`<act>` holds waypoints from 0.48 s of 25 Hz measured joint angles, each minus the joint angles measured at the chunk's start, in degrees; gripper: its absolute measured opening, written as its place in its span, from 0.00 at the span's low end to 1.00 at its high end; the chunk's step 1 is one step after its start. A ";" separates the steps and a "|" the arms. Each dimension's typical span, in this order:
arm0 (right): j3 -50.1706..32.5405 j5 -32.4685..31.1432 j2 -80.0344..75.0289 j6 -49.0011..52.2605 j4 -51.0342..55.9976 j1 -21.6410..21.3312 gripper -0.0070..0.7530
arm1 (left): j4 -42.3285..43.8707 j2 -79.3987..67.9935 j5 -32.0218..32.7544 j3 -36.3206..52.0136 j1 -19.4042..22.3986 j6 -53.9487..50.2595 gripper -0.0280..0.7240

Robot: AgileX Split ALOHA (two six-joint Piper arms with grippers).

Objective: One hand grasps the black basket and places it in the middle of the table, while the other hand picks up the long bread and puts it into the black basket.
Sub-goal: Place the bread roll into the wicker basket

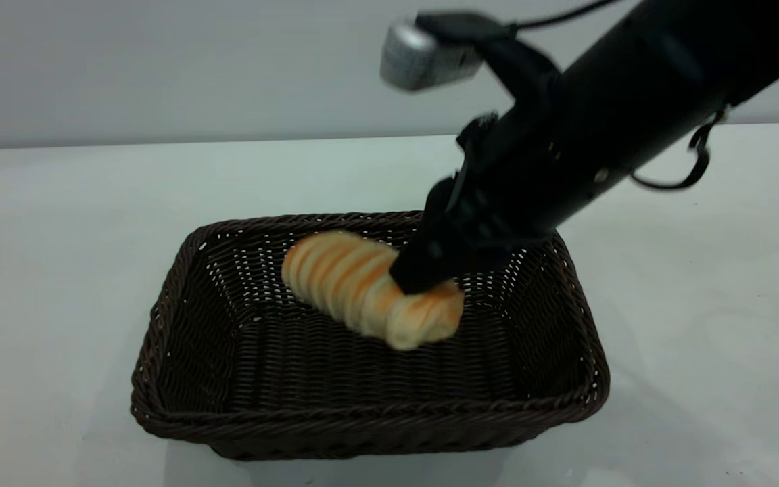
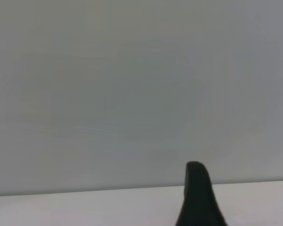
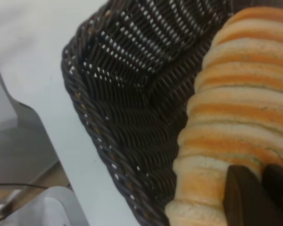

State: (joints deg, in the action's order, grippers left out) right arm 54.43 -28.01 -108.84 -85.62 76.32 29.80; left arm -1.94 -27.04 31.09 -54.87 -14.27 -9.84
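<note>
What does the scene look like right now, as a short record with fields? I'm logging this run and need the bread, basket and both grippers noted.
basket: dark woven basket standing on the white table
bread: striped long bread over the inside of the basket, tilted, held at one end; whether it touches the basket floor cannot be told
right gripper: right gripper reaching down into the basket, shut on the bread
left gripper: left gripper away from the basket, one finger showing over bare table in its wrist view
</note>
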 joint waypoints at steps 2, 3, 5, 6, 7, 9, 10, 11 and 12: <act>0.06 0.72 -1.78 -1.36 2.51 0.00 0.04 | 0.00 0.00 0.00 0.00 0.00 0.00 0.77; 0.06 1.69 -2.50 -1.84 3.76 0.00 0.04 | 0.00 0.00 0.00 0.00 0.00 0.00 0.77; 0.11 3.87 -3.39 -2.93 5.09 0.00 0.09 | -0.02 0.00 0.00 0.00 0.00 0.00 0.77; 0.11 5.09 -3.67 -3.73 5.51 0.00 0.12 | -0.02 0.00 0.00 0.00 0.00 0.00 0.77; 0.17 5.98 -3.78 -4.39 5.81 0.00 0.17 | -0.02 0.00 0.00 0.00 0.00 0.00 0.77; 0.22 7.63 -3.85 -5.44 6.14 0.00 0.31 | -0.02 0.00 0.00 0.00 0.00 0.00 0.77; 0.37 8.40 -3.85 -5.89 6.19 0.00 0.38 | -0.02 0.00 0.00 0.00 0.00 0.00 0.77; 0.70 8.99 -3.90 -6.12 6.39 0.00 0.46 | -0.02 0.00 0.00 0.00 0.00 0.00 0.77; 1.14 9.52 -3.83 -6.13 6.37 0.00 0.53 | -0.02 0.00 0.00 0.00 0.00 -0.05 0.77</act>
State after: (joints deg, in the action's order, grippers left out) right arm 55.57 -18.49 -112.67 -91.75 82.68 29.80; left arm -1.96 -27.04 31.09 -54.87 -14.27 -9.89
